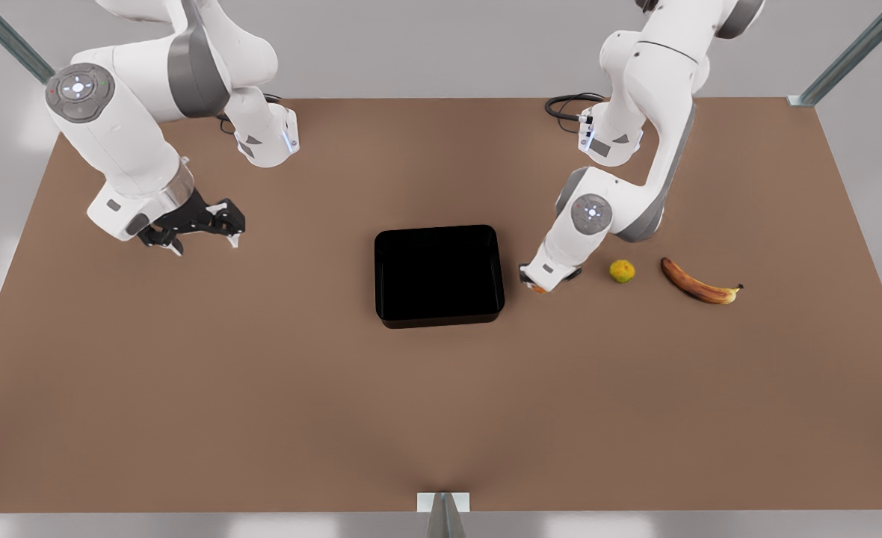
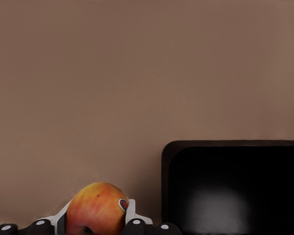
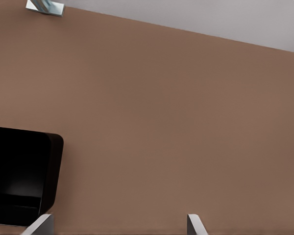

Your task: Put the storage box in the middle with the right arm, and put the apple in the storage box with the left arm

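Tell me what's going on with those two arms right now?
Left gripper: fingers around apple, beside storage box. Right gripper: open, empty, waiting. Nothing in the way.

Front view: left gripper (image 1: 537, 284) is almost wholly hidden under its own white wrist; finger spread not readable there. Apple (image 1: 539, 288) shows as a thin orange sliver at the wrist's lower edge.

Left wrist view: apple (image 2: 97, 209) cut off by the bottom frame edge, its lower part out of sight. Storage box (image 2: 235, 188) cut by the right and bottom edges.

Right wrist view: storage box (image 3: 22, 178) cut by the left edge; right gripper (image 3: 118, 224) shows two fingertips at the bottom edge.
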